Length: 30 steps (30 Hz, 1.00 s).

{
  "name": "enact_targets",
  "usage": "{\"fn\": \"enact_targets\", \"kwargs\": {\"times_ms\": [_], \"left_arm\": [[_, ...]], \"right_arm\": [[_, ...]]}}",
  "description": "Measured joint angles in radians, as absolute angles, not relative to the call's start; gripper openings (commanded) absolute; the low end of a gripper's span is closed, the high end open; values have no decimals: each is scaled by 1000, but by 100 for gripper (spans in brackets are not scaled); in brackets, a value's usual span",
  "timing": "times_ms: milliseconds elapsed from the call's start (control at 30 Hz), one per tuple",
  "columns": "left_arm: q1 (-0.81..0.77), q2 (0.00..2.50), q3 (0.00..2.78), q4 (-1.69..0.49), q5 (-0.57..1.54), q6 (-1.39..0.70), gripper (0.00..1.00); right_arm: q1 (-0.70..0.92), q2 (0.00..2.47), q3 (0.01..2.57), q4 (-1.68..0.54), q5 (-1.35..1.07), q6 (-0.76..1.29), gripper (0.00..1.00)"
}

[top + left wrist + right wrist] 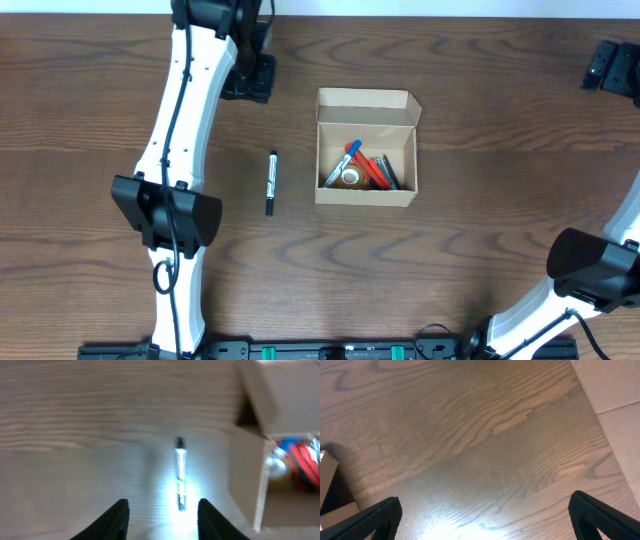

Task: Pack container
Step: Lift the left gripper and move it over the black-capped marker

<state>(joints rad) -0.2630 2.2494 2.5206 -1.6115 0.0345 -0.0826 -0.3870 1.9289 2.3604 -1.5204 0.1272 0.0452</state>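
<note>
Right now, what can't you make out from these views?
- Contents of the cardboard box: too small overhead; blurred and cut by the right edge in the left wrist view.
- Marker label: washed out by glare in left wrist; too small overhead.
- Right gripper: overhead, cut off at the right edge.
- Left gripper: overhead, fingers hidden by its own wrist.

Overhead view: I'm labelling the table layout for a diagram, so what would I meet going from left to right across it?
Left arm → black-and-white marker lying on the table → open cardboard box with pens and a tape roll inside → right arm.
</note>
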Motion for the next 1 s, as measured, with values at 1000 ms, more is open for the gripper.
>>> {"fn": "enact_targets", "kwargs": {"times_ms": [1000], "left_arm": [[-360, 2250, 2284, -1612, -39, -299, 40]], "right_arm": [[-387, 1929, 2360, -1520, 127, 45, 99]]}}
